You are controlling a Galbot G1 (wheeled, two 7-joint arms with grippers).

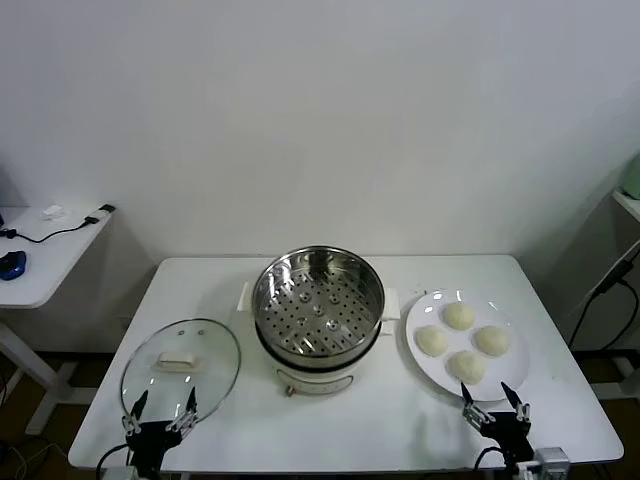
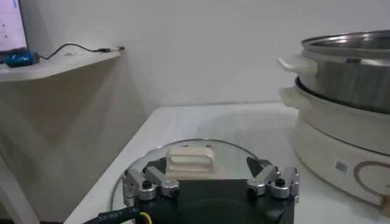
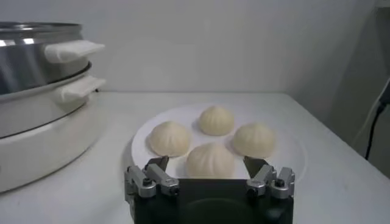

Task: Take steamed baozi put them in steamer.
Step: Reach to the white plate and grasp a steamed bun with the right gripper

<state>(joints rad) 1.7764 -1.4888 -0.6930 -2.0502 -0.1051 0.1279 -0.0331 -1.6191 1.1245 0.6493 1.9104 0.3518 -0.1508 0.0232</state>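
We start at the right gripper (image 1: 495, 403), low at the table's near edge around 5 o'clock in the head view, fingers spread wide and holding nothing. Just beyond it sits the white plate (image 1: 502, 375) with the four steamed baozi (image 1: 461, 341). The right wrist view shows what the head view cannot: faint pleats on the nearest bun (image 3: 210, 159), which sits between the two fingertips (image 3: 156, 163) but apart from them, and the other three behind it on the plate (image 3: 292, 152).

The left gripper (image 1: 160, 410) is at 7 o'clock, also spread and empty, at the near rim of the glass lid (image 1: 181, 367). In the left wrist view we see the lid's (image 2: 231, 155) cream handle (image 2: 191, 162) sitting between the open fingers (image 2: 150, 182), not touched.

The steamer (image 1: 318, 303) is at table centre, between lid and plate, a shiny perforated basket on a cream-white pot (image 1: 320, 375). Only the head view looks into it: the holed floor is bare, no buns inside. Both wrist views give just its outside wall and the white side handles (image 3: 73, 50), stacked one above the other. All four buns are on the plate, at 3 o'clock from the steamer.

The table (image 1: 220, 290) is white. A side desk (image 1: 45, 250) with a cable lies at 9 o'clock.
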